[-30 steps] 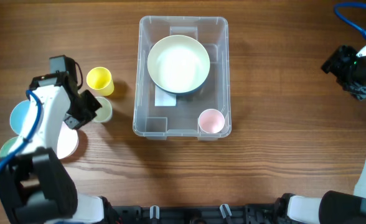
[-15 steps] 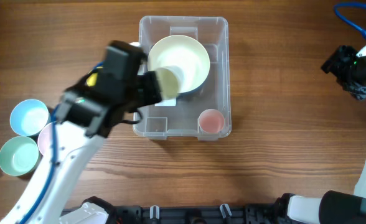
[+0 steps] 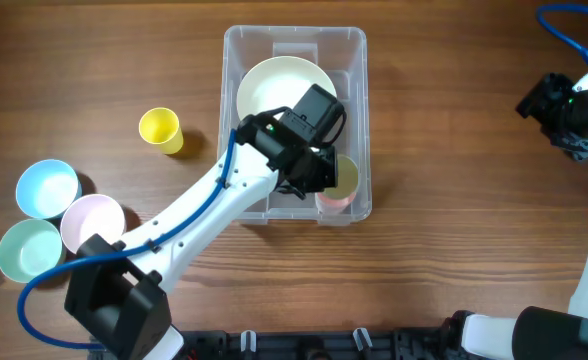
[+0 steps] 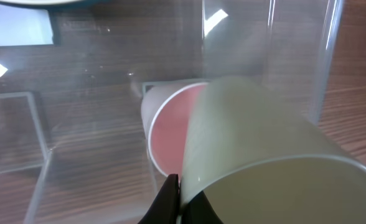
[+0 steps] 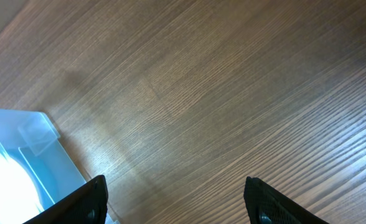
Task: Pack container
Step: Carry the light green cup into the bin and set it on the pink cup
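Observation:
The clear plastic container [image 3: 236, 50] stands mid-table with a large cream bowl [image 3: 274, 85] inside at the back. My left gripper [image 3: 324, 172] is inside the tub's front right part, shut on the rim of a pale green cup [image 4: 264, 168]. The cup [image 3: 345, 174] hangs just above a pink cup [image 4: 167, 137] that stands in the tub's front right corner [image 3: 335, 201]. My right gripper [image 5: 177, 199] is open and empty over bare wood, far right of the tub; its arm [image 3: 574, 110] is at the table's right edge.
A yellow cup [image 3: 160, 129] stands left of the tub. A blue bowl [image 3: 46, 187], a pink bowl [image 3: 92, 222] and a mint bowl [image 3: 29, 250] cluster at the far left. The tub's corner [image 5: 21, 143] shows in the right wrist view.
My left arm swung from the far left cluster across to the tub, carrying the pale green cup, and now holds it over the pink cup. The right arm has not moved.

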Motion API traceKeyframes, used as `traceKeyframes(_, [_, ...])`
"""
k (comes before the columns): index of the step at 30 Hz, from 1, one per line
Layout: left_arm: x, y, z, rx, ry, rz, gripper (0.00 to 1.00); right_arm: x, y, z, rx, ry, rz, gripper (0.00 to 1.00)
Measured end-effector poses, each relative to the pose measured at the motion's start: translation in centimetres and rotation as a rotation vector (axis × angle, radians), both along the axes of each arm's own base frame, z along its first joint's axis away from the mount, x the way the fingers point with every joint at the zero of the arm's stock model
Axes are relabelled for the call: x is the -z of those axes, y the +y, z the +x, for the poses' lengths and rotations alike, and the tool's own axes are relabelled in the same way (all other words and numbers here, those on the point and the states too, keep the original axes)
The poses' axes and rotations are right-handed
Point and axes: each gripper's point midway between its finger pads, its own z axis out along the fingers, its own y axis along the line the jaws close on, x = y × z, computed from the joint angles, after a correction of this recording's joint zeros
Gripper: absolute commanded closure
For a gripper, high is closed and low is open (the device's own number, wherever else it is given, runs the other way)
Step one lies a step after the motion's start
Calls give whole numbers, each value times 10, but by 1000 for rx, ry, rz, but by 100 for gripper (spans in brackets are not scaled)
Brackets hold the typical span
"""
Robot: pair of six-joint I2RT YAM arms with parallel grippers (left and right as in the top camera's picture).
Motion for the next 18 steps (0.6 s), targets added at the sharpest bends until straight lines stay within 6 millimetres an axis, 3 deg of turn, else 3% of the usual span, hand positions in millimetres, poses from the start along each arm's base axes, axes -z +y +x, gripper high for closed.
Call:
traceKeyframes(13, [6,13,-17,-3,72,55,96,0,0,0,0,1,0,29])
traceKeyframes(14, [6,15,-19,-3,80,62,93,0,0,-1,0,3,1,29])
traceKeyframes(15, [7,16,-20,-5,88,68,82,0,0,-1,0,3,1,29])
traceKeyframes(16, [7,18,-22,-5,96,76,65,0,0,-1,0,3,1,29])
traceKeyframes(18, [8,20,-24,-5,102,82,60,0,0,-1,0,3,1,29])
